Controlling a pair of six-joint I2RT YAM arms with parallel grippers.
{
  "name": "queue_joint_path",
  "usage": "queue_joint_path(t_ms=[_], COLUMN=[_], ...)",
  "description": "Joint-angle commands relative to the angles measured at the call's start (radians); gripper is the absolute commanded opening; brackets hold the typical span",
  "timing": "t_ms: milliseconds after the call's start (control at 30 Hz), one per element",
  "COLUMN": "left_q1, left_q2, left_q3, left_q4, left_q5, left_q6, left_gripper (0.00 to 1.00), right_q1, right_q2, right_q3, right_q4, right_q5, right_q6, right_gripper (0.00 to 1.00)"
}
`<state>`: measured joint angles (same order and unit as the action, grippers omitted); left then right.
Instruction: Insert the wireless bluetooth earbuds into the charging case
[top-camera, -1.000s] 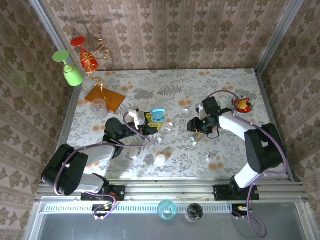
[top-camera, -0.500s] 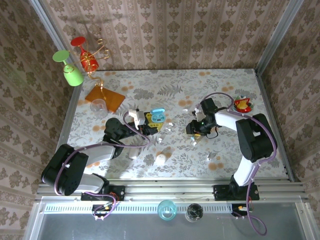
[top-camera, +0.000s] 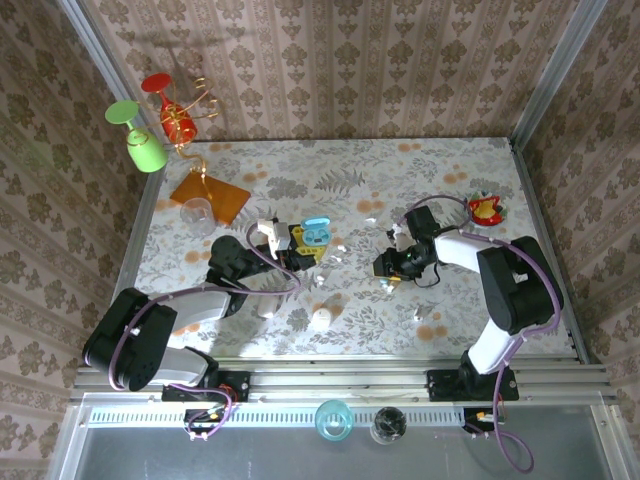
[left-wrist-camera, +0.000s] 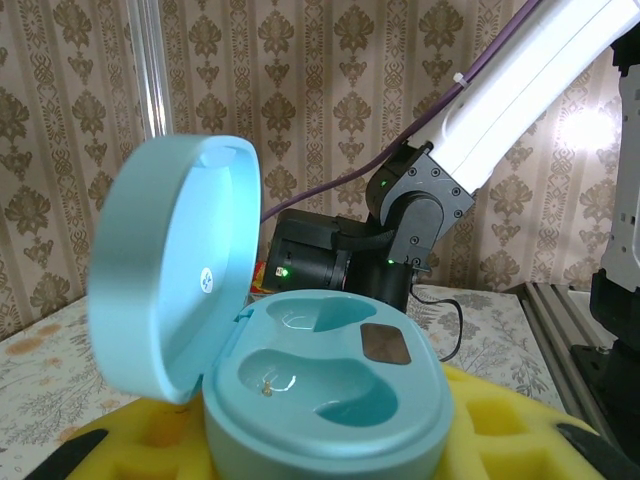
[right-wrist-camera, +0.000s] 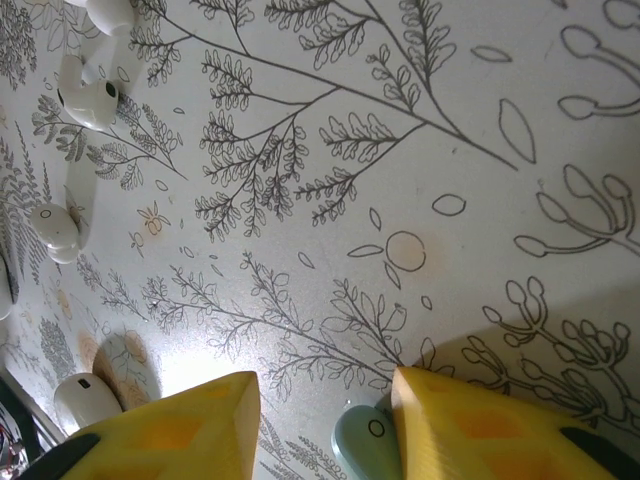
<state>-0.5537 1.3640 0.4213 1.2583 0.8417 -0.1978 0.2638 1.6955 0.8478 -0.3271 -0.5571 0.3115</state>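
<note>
Bud: a teal bud (right-wrist-camera: 362, 448) lies on the counter (right-wrist-camera: 420, 150) at 6 o'clock in the right wrist view, touching the pad at 5 o'clock.
Right hand: the right hand (right-wrist-camera: 320, 430) is spread and low over the counter. Its yellow pads (right-wrist-camera: 190, 425) straddle the bud. The 7 o'clock pad stands clear of it, so nothing is pinched.
Other buds: white buds (right-wrist-camera: 88, 100) lie loose from 8 to 11 o'clock in that view, well apart from the pads.
Case: the teal case (left-wrist-camera: 330, 440) has its lid (left-wrist-camera: 170, 260) up and both wells (left-wrist-camera: 320, 385) empty. From above it sits at 10 o'clock from the right hand, well apart.
Left hand: the left hand (top-camera: 298, 250) is pressed onto the case's base, mouth upward. Whether the case rests on the counter I cannot tell.
Progress: early, by my judgement. The case is open and presented, but no bud is seated. Left to do: pinch the teal bud, carry it toward 10 o'clock, seat it in a well, then fetch its mate.
Views: the right wrist view shows the bud-to-pad contact, hidden under the hand from above. The left wrist view shows the empty wells, too small from above. The top view shows the gap between the hands, and a white case (top-camera: 321, 319) at 8 o'clock from the right hand.
</note>
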Motion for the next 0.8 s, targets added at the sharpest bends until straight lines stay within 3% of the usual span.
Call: queue_joint_path(t_ms=[0, 200, 500, 767], left_q1=[0.006, 0.005, 0.001, 0.001], left_q2=[0.001, 0.000, 0.004, 0.006], left_q3=[0.027, 0.025, 0.028, 0.025], left_q4=[0.029, 0.029, 0.030, 0.029], left_q5=[0.025, 0.022, 0.022, 0.022], left_q6=[-0.017, -0.017, -0.015, -0.011], left_gripper=[0.29, 0.29, 0.29, 0.29], right_q1=[0.010, 0.010, 0.010, 0.021], right_q2=[-0.031, -0.053, -0.054, -0.036], right_q3=[-0.034, -0.048, -0.067, -0.061], right_q4=[-0.056, -0.076, -0.039, -0.063], right_q5=[-0.028, -0.031, -0.079, -0.054], right_q6=[0.023, 0.018, 0.041, 0.025], right_gripper=[0.43, 0.42, 0.31, 0.30])
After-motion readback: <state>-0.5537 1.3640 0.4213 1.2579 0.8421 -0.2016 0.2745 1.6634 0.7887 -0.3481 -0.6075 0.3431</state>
